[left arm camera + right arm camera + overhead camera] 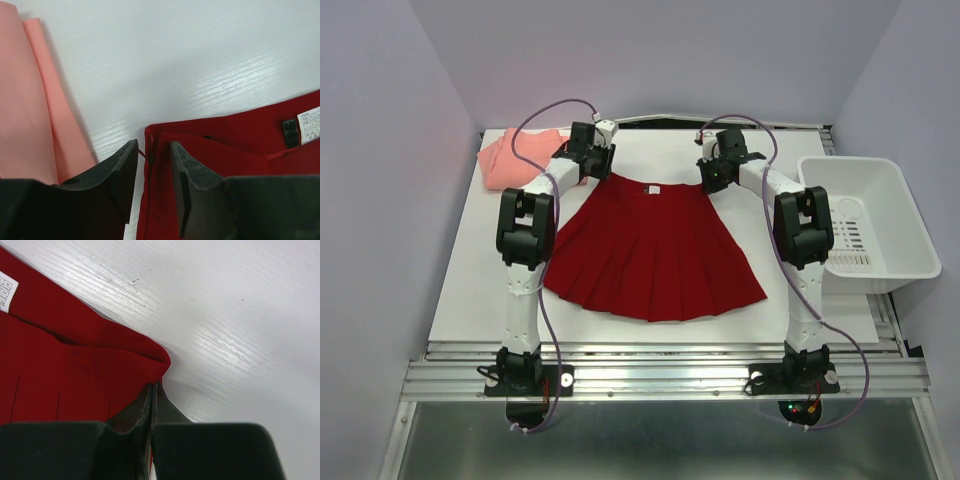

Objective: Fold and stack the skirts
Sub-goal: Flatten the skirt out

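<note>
Grasping the waistband corners looks to be the step in hand. In the top external view, the deep red skirt (655, 250) lies spread flat and fan-shaped in the middle of the white surface (460, 290), hem toward the arm bases. The left end effector (603, 168) is at its far left waistband corner and the right end effector (713, 178) at the far right one. The salmon-pink skirt (515, 158) lies at the far left corner of the surface, apart from the red one, and a white plastic bin (865, 225) stands to the right. In the left wrist view, the left end effector is partly open, its fingers (122, 172) straddling the waistband's corner edge with a clear gap and no grip made, and pink cloth lies close by. In the right wrist view, the right end effector is closed, fingertips (150, 395) pressed together and pinching the red waistband corner. The next move probably calls for the left jaws to close on their corner, then for both arms to lift evenly and carry the waistband toward the hem.
</note>
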